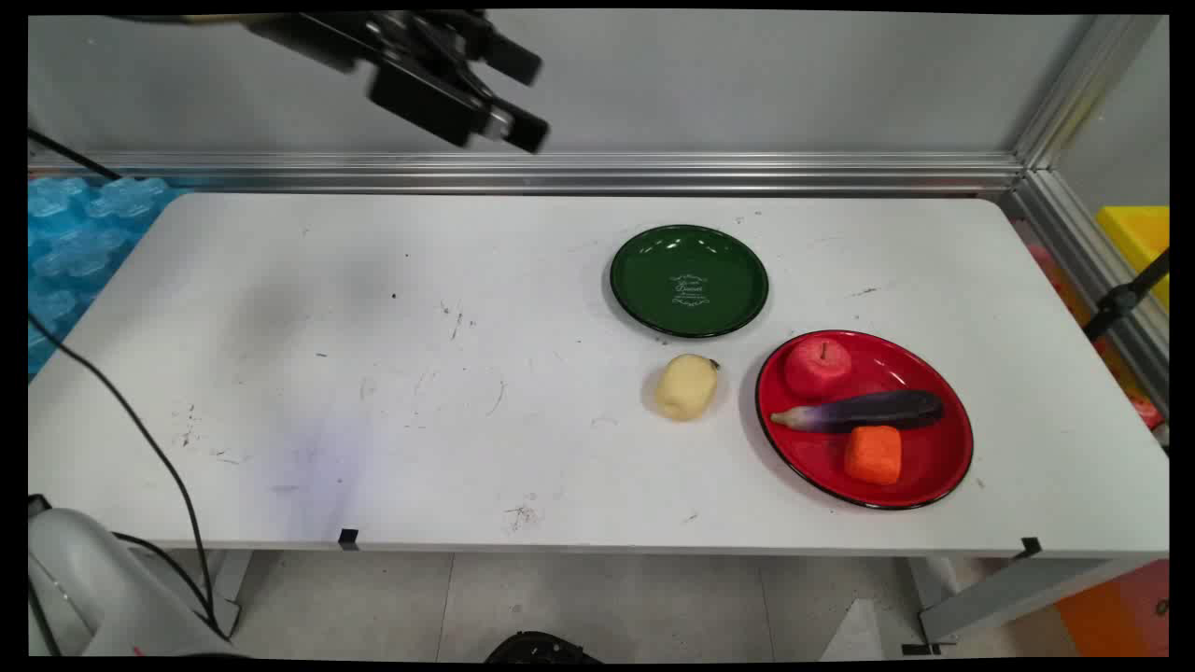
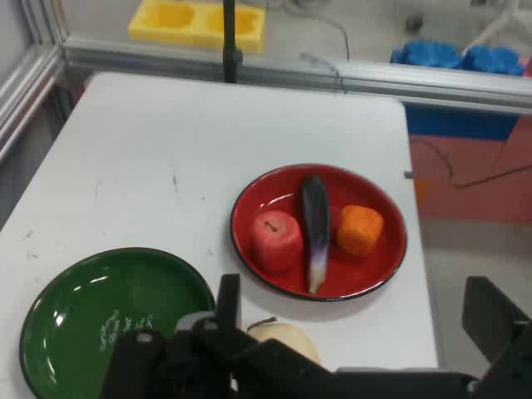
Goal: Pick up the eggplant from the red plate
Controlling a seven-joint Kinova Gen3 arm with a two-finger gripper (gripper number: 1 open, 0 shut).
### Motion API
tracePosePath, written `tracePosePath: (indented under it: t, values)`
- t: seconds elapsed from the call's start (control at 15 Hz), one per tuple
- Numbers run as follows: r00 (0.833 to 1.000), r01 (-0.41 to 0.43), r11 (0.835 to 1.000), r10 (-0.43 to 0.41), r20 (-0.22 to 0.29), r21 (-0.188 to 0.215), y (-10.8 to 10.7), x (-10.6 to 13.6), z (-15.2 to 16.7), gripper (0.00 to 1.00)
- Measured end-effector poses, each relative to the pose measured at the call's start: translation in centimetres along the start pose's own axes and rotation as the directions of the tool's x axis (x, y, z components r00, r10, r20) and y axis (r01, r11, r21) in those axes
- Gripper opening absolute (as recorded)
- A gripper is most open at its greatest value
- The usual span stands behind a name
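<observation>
My gripper [image 1: 527, 101] hangs high above the table's far side, open, with nothing between its fingers. In the hand view the gripper [image 2: 357, 312] looks down on the plates. A green plate [image 1: 689, 280] [image 2: 108, 324] lies bare right of the table's middle. A pale yellow pear [image 1: 686, 386] [image 2: 283, 339] rests on the table just in front of it. To the right, a red plate [image 1: 812, 453] [image 2: 366, 274] holds a red apple [image 1: 817, 366] [image 2: 276, 241], a purple eggplant [image 1: 864, 411] [image 2: 315, 229] and an orange carrot chunk [image 1: 874, 455] [image 2: 359, 229].
An aluminium rail [image 1: 560, 173] runs along the table's back and up the right corner. A yellow bin [image 1: 1139, 238] stands beyond the right edge, blue foam pieces [image 1: 84, 233] beyond the left. A black cable [image 1: 140, 429] hangs over the table's left front.
</observation>
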Motion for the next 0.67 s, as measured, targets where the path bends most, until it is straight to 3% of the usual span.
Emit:
tracePosePath:
  t: [0.67]
  values:
    - [0.985, -0.141, 0.989, 0.145, 0.093, -0.043, -1.0, 3.0, 15.5, 1.0]
